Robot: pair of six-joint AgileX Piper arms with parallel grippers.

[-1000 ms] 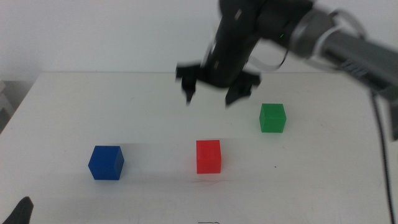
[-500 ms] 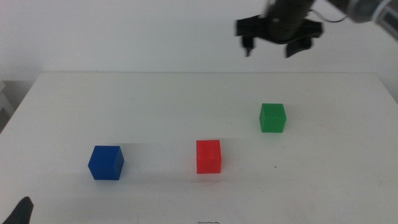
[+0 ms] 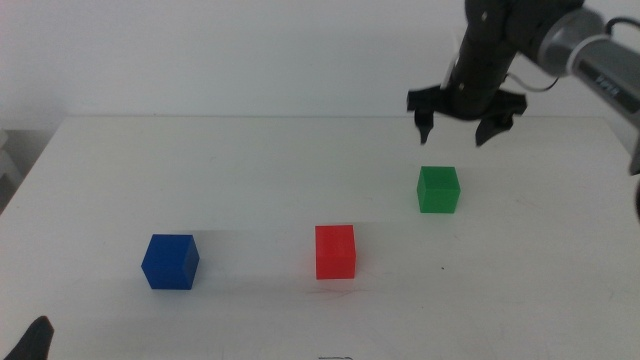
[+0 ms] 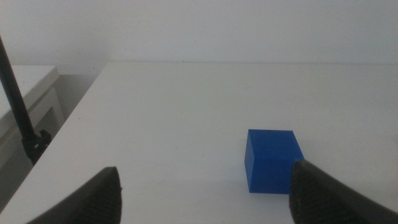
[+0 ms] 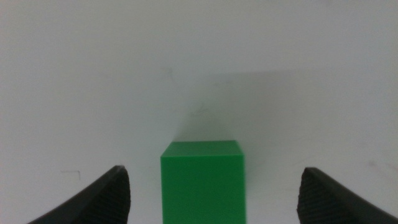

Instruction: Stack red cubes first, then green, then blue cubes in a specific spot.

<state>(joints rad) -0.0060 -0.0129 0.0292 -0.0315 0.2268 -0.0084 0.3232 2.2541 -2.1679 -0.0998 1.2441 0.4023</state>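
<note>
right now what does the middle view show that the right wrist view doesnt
Only the middle view shows the red cube, the blue cube, the right arm reaching in, and the left claw waiting at the bottom edge. Only the right wrist view shows the green cube centred between the open jaws of the right claw. Both show the green cube on the white table.

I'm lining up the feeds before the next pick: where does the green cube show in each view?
Middle view: green cube on the table's right half, below the right gripper, whose fingers are open.
Left wrist view: not in it; only the blue cube shows.
Right wrist view: green cube low in the picture, centred between the open fingers.
Shared landmark: the white tabletop.
</note>
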